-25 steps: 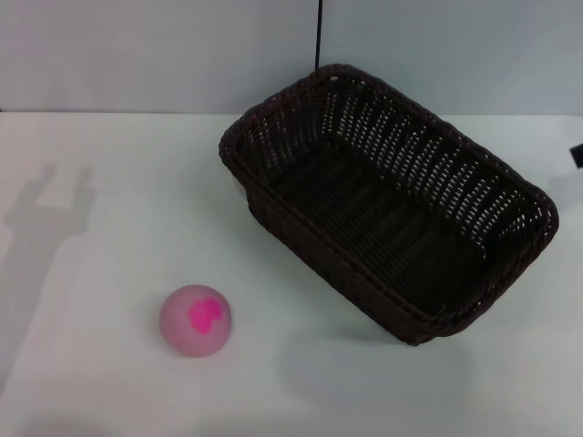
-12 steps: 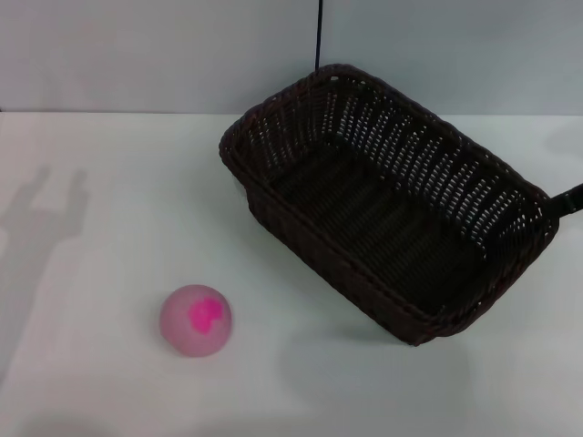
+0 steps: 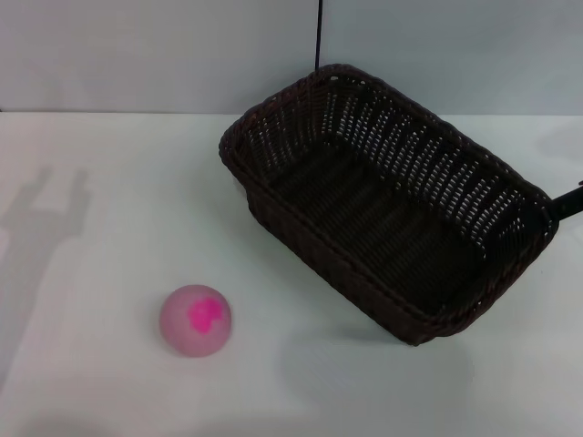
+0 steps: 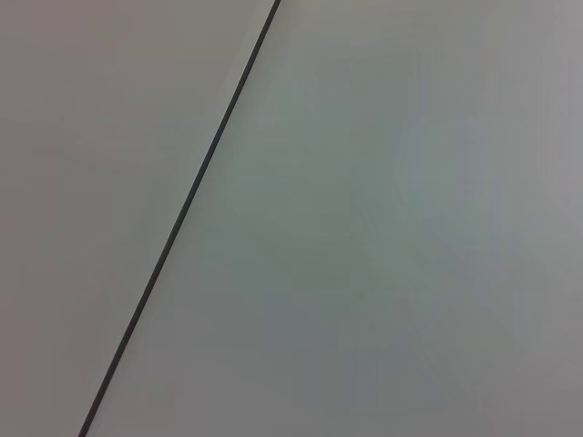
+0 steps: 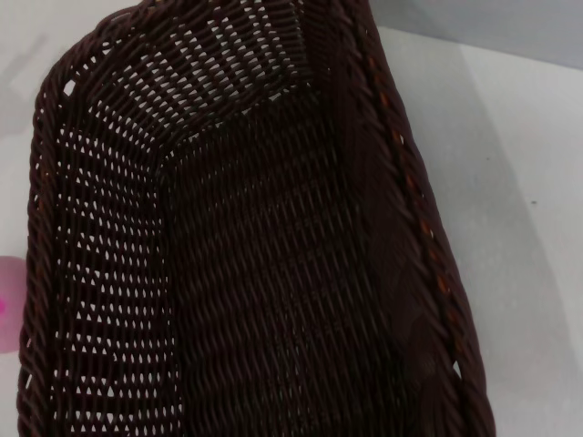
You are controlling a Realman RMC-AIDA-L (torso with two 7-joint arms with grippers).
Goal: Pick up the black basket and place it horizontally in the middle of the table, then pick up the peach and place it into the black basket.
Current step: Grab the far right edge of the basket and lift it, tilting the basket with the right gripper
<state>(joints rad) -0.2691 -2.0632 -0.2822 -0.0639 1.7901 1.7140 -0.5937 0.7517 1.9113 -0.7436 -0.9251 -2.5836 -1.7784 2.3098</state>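
While set askew on the table (image 3: 118, 146), fills the right half: black basket (image 3: 383, 218), far corner close to the back edge. Peach (image 3: 195, 320) well apart, front-left, open white around. Right gripper (image 3: 570, 202) just beside the basket's right rim; opening cannot be told.

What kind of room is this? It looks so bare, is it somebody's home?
Probably not a home: more likely a lab or test bench. A plain white table stands against blank grey wall panels, holding only a black basket and a peach, while a dark bit of the robot's right arm pokes in beside the basket.
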